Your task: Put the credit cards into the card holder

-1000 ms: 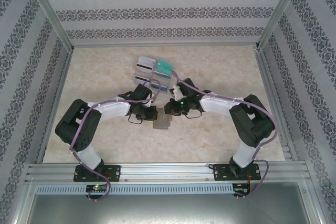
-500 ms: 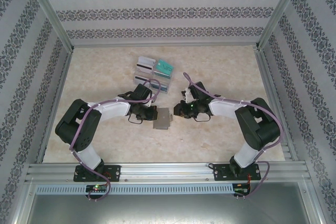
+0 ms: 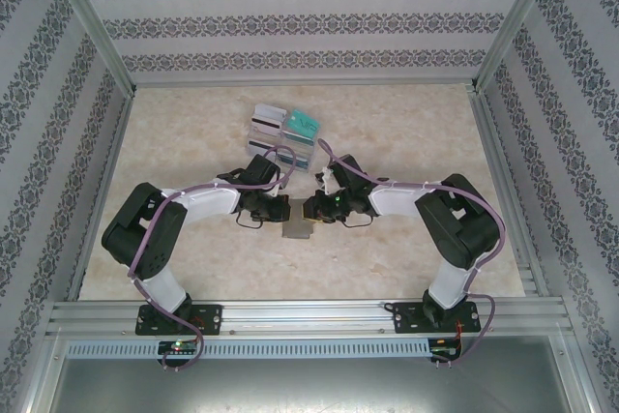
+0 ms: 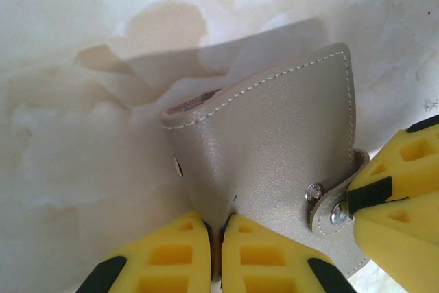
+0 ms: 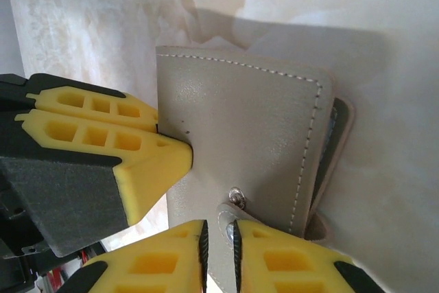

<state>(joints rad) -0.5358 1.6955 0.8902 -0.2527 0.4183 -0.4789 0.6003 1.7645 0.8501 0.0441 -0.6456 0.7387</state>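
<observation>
Left tool (image 4: 219, 230) clamped shut on the card holder (image 4: 274, 149) at its left edge; right tool (image 5: 218, 235) opposite, part open around the snap tab (image 5: 226, 219).

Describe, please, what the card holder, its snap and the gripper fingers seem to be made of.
Card holder: likely leather or faux leather, grey with a fine pearly grain and pale stitched edges. Snap: shiny silver metal, glinting. Gripper fingers: matte yellow plastic, probably printed or moulded, with recessed pockets and black inserts.
</observation>
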